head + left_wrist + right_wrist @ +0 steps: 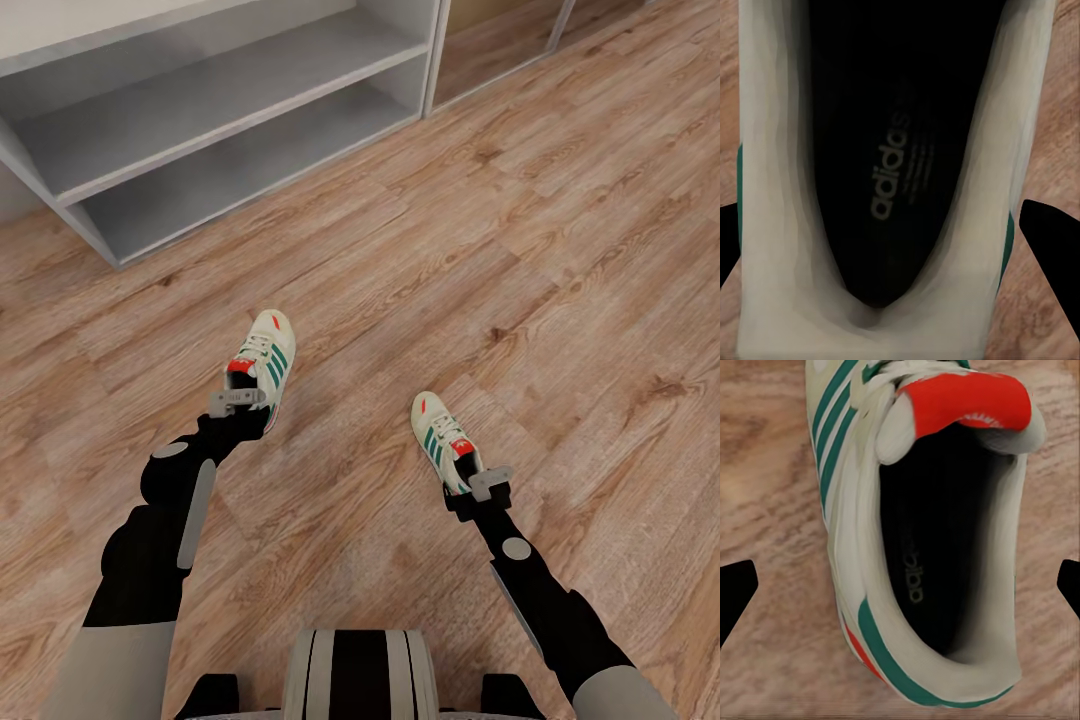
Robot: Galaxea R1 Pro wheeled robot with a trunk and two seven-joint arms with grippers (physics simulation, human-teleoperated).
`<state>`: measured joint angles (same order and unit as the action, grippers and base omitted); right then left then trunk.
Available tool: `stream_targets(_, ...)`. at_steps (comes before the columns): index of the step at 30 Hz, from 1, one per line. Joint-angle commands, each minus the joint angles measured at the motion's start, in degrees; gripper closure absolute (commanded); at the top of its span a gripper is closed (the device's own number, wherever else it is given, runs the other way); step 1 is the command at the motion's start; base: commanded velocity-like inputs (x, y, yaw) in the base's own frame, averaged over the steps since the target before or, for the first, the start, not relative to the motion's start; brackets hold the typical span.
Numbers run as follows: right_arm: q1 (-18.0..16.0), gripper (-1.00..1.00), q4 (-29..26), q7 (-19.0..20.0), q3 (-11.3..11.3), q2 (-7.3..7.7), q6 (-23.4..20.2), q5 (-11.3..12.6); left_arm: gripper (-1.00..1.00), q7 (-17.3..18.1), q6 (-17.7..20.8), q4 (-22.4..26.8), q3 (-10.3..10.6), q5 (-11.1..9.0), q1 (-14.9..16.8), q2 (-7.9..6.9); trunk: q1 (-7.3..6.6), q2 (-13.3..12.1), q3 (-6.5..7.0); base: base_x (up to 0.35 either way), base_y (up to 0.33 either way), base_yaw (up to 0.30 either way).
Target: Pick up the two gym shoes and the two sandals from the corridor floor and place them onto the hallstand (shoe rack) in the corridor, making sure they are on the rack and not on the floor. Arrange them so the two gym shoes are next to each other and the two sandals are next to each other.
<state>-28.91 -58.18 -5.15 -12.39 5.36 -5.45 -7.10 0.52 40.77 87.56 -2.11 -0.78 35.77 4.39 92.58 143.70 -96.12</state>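
Two white gym shoes with green stripes and red tongues are in view, toes pointing away from me, only the right one lying on the corridor floor. My left gripper (238, 400) holds the left shoe (265, 355) by the heel. In the left wrist view the gripper (879, 217) is closed on the shoe, and the shoe's dark opening (889, 172) sits between its black fingertips (1050, 240). My right gripper (487, 484) is at the heel of the right shoe (437, 432). In the right wrist view it (907, 574) is open, its fingers well clear of the shoe (937, 562). The hallstand (200, 115) stands at the far left. The sandals are out of view.
The hallstand's two lower tiers are bare, the lowest one (250, 165) close to the floor. A white upright panel (436, 50) ends the unit, with more wood floor beyond it. My own base (360, 675) shows between the arms.
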Motion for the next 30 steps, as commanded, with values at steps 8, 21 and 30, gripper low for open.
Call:
stream_targets(8,0.0,-1.00,-0.1,-0.1,0.0,0.01,0.0,0.2,1.00,0.0,0.0,0.0,0.0,0.0,-0.1,0.00,0.07,0.0,-0.67,0.000,0.000,0.000)
stream_targets(21,0.0,-1.00,-0.2,-0.1,0.1,0.00,0.0,0.2,1.00,0.0,0.0,0.0,0.0,0.0,-0.1,0.00,0.07,0.0,-1.07,0.000,0.000,-0.124)
stream_targets(30,0.0,-1.00,-0.2,-0.2,0.0,0.00,0.0,0.2,1.00,0.0,0.0,0.0,0.0,0.0,-0.2,0.00,0.20,0.1,-2.24,0.000,0.000,-0.022)
